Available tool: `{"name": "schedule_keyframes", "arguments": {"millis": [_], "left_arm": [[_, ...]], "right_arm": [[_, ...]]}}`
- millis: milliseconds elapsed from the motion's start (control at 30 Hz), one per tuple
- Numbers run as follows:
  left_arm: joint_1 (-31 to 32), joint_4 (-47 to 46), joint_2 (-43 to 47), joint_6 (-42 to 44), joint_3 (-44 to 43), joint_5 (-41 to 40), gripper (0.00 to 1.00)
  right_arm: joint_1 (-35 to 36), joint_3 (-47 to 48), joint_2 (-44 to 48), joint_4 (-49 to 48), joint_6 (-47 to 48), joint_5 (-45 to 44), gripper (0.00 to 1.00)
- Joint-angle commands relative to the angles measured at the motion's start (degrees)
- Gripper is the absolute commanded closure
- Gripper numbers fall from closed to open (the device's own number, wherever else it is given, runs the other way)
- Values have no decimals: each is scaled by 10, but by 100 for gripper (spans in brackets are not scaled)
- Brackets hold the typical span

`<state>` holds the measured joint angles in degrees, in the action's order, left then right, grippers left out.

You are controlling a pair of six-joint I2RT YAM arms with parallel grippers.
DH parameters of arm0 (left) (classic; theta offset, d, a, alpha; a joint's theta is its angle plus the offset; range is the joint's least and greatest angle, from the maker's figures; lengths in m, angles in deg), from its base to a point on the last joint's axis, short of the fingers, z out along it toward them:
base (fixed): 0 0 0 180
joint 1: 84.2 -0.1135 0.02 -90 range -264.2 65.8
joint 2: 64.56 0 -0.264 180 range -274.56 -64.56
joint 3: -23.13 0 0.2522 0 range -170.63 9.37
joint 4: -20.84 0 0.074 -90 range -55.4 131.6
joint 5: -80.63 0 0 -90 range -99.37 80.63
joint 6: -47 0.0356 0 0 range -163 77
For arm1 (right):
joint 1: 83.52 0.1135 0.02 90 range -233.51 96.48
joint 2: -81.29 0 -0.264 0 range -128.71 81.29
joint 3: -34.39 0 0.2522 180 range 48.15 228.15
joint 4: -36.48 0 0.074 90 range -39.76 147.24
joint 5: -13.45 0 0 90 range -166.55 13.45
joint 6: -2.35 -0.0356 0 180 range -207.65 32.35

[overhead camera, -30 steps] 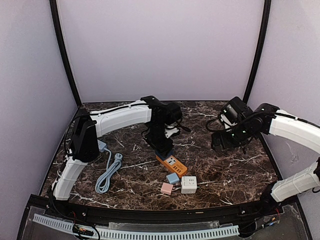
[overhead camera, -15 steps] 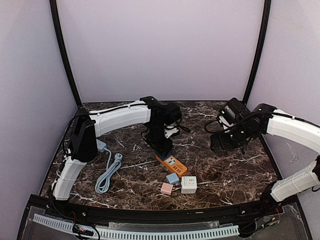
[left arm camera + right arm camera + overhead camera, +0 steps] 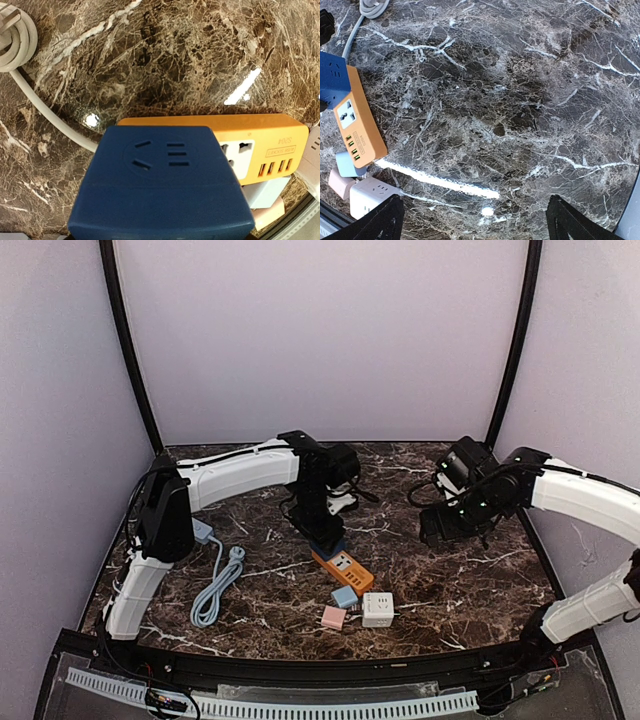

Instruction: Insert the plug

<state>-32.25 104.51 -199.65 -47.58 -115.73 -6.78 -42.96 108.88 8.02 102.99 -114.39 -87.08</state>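
One blue adapter (image 3: 160,185) clamped in left claw (image 3: 321,528), right claw (image 3: 475,222) apart, strip (image 3: 260,134) label illegible

Blue adapter (image 3: 160,185): a rounded cube whose visible face carries one three-slot and one two-slot outlet. It sits over the orange power strip (image 3: 260,145), at the end opposite the strip's USB ports, covering that part of its top. Whether its prongs are seated cannot be told. The strip lies flat, with one universal outlet and four USB ports exposed.

The blue adapter (image 3: 160,185) covers 1 end of the orange strip (image 3: 262,131).
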Motion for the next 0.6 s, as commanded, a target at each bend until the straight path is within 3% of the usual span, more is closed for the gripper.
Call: {"name": "schedule_keyframes", "arguments": {"millis": [0, 367, 567], "left_arm": [[0, 60, -50, 28, 33, -6, 99], [4, 102, -112, 10, -10, -41, 99], [4, 104, -134, 0, -63, -30, 87]], "right_arm": [[0, 11, -4, -6, -10, 4, 2], [-1, 24, -25, -8, -16, 30, 1], [0, 26, -23, -7, -14, 36, 1]]}}
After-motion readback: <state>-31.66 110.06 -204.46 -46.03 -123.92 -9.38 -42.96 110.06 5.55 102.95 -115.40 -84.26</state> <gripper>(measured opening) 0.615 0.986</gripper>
